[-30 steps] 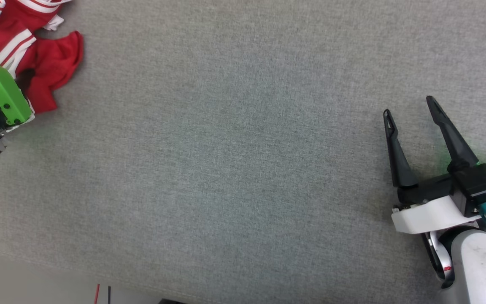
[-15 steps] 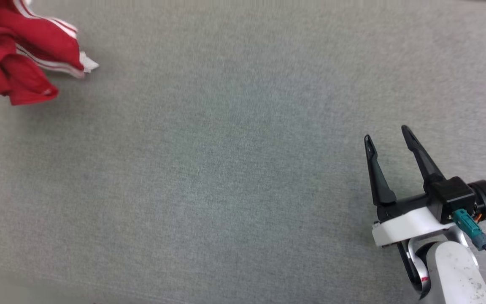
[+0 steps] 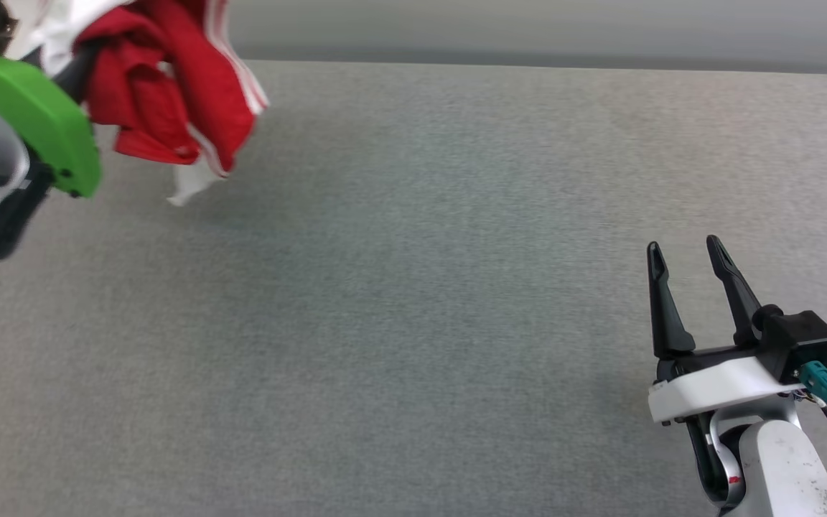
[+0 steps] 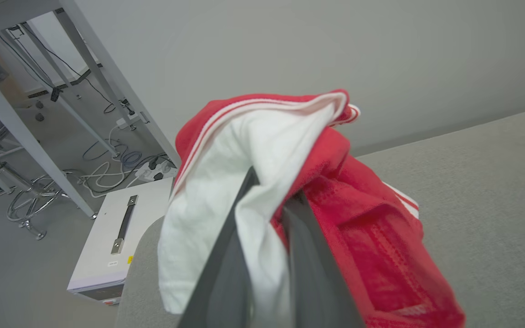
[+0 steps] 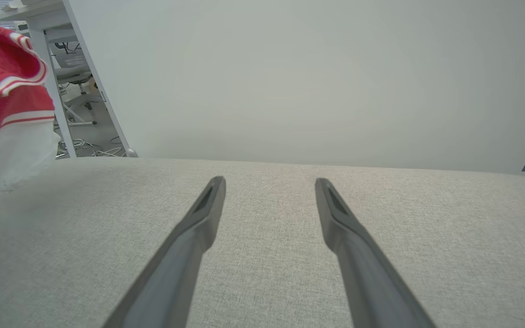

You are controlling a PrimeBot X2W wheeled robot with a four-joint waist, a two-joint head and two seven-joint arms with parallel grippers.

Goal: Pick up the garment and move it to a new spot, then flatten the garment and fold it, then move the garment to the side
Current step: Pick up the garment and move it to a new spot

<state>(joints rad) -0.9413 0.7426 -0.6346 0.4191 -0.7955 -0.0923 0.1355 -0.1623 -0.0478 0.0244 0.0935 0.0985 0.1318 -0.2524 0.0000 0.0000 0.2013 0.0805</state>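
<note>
The left end effector [image 4: 271, 187] has its two long dark fingers pressed together on a fold of the red soft-fabric jersey T-shirt with white short sleeves and red-and-white striped trim [image 4: 362, 218]. In the left wrist view, a white sleeve panel is pinched between the fingers and the red body spills over the right one. The pinch takes a bunched handful rather than a clean edge, so the garment hangs as a crumpled lump with no printed side showing.

In the head view the lump sits at the upper left, beside the arm's bright green wrist housing [image 3: 40, 115]. It is lifted off the grey fabric-covered table [image 3: 413, 301], and one white corner dangles lowest. I cannot tell whether that corner brushes the surface. Holding the garment this high probably stops the cloth dragging during the carry, so this looks like the first step, moving it to a new spot.

The right end effector [image 3: 684, 245] is spread and empty, low over the table at the lower right and well apart from the garment. It is likely waiting out of the way to take a second corner. The bare stretch of table between the arms looks like the natural landing place. Released from a grip like this, the shirt would probably drop in a heap and need spreading before any fold.
</note>
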